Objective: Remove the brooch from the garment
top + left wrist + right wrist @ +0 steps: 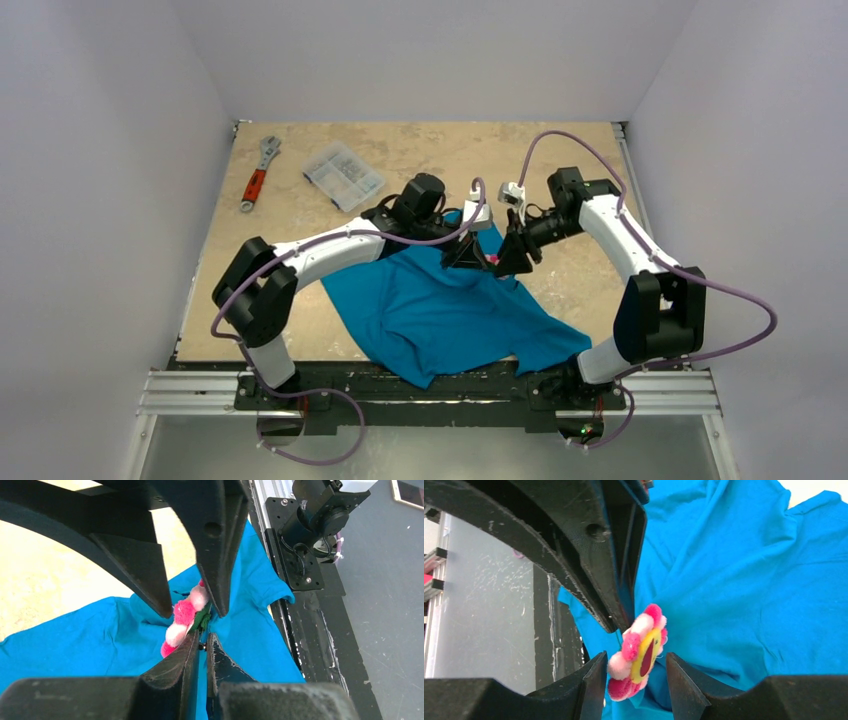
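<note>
Right wrist view: our right pincer point(635, 660) straddles the brooch point(640, 655), jaws half open and not yet gripping.
Our left pincer point(204, 639) is closed on a pinch of shirt point(734, 580) just behind the flower, at the shirt's far edge, mid-table. We judge the brooch light, fuzzy and squashy, and the cloth limp, so the brooch is best taken by its rim. The table point(420, 140) is mottled tan, with plain white walls around it.

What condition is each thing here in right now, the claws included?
brooch: on the garment, not yet off
garment: rumpled, lying loose
left gripper: shut on the garment beside the brooch
right gripper: open, a finger either side of the brooch
wrench: lying flat, untouched
clear box: lid seems closed
</note>
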